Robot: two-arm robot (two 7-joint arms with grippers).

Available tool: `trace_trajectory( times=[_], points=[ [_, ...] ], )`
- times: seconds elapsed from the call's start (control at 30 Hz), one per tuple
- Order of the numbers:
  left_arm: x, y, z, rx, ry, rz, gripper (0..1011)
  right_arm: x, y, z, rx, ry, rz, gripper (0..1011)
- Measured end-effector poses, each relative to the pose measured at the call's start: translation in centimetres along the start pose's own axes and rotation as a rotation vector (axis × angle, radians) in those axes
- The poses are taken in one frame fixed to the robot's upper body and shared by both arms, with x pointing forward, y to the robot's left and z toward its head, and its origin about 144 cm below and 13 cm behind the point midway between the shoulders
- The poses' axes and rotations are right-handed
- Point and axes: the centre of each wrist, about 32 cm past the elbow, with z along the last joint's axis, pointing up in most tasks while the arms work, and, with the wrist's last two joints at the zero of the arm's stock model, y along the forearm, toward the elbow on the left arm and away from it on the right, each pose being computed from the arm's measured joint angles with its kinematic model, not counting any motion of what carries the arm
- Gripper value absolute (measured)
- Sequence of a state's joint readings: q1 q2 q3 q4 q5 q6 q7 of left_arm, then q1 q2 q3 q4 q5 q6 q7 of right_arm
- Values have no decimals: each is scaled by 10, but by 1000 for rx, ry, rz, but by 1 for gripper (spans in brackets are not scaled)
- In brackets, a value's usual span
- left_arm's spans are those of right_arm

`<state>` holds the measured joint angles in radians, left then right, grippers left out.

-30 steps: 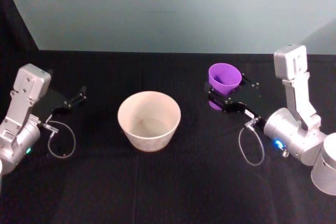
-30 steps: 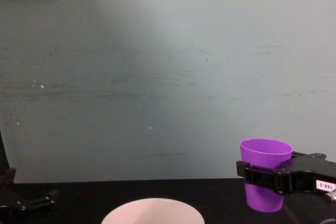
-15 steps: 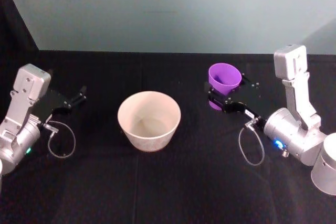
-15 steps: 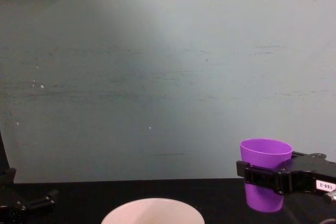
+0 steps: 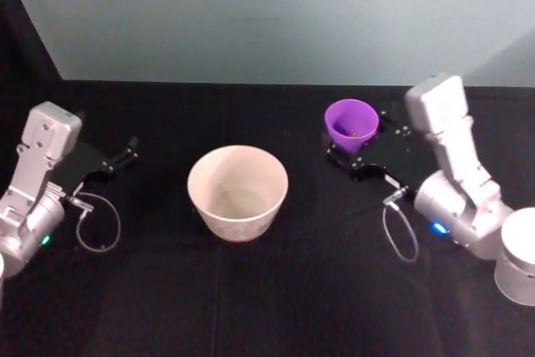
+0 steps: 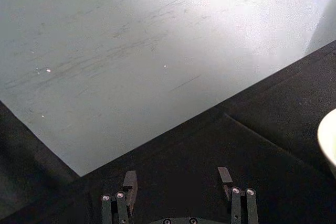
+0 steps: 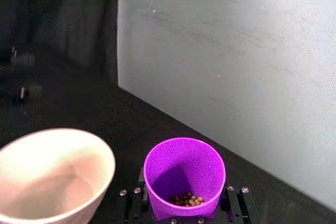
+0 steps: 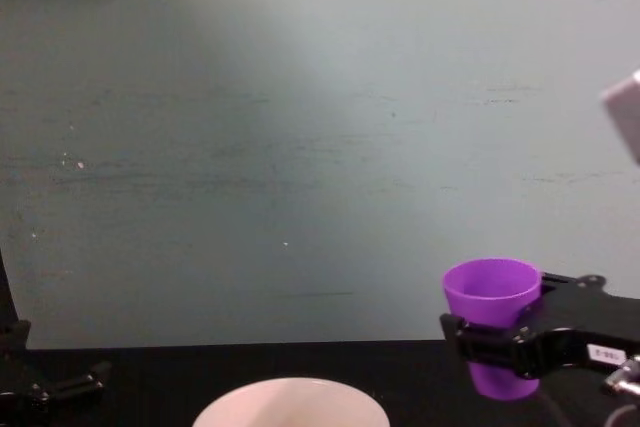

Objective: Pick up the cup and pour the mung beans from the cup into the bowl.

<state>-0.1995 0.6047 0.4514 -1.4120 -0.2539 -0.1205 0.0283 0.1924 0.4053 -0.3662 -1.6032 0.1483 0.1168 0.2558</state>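
The purple cup [image 5: 351,125] stands upright off the table, with my right gripper [image 5: 355,153] shut on its lower body. In the right wrist view the cup [image 7: 184,177] holds a small heap of mung beans [image 7: 187,200] at its bottom. From the chest the cup [image 8: 492,309] and right gripper [image 8: 505,342] show at the lower right. The white bowl [image 5: 237,192] sits mid-table, left of the cup, its inside bare, with its rim [image 8: 290,392] at the chest view's bottom edge. My left gripper [image 5: 127,153] rests open at the far left, its fingers [image 6: 129,182] spread over black cloth.
A black cloth [image 5: 267,290] covers the table, and a pale teal wall [image 5: 267,14] rises right behind it. A loose cable loop [image 5: 399,236] hangs by the right wrist and another [image 5: 99,223] by the left.
My right arm has shifted the cup slightly left toward the bowl, tilting so the beans show from above. The left arm and the bowl stayed put.
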Motion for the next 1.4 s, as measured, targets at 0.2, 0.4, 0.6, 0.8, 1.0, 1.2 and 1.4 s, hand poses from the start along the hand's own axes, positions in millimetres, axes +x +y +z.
trace_trajectory(
  times=[0.2,0.4,0.6,0.8,1.0,1.2,1.4],
  points=[
    [0,0,0,0,0,0,1000,-8,6,13,-28,-203,8,731],
    [0,0,0,0,0,0,1000,-13,13,24,-50,-365,16,730],
    [0,0,0,0,0,0,1000,-17,21,35,-54,-463,34,731],
    [0,0,0,0,0,0,1000,-23,32,43,-59,-550,59,730],
    [0,0,0,0,0,0,1000,-33,42,50,-68,-637,84,730],
    [0,0,0,0,0,0,1000,-40,48,54,-83,-714,97,730],
    [0,0,0,0,0,0,1000,-49,51,56,-86,-800,103,730]
  ],
)
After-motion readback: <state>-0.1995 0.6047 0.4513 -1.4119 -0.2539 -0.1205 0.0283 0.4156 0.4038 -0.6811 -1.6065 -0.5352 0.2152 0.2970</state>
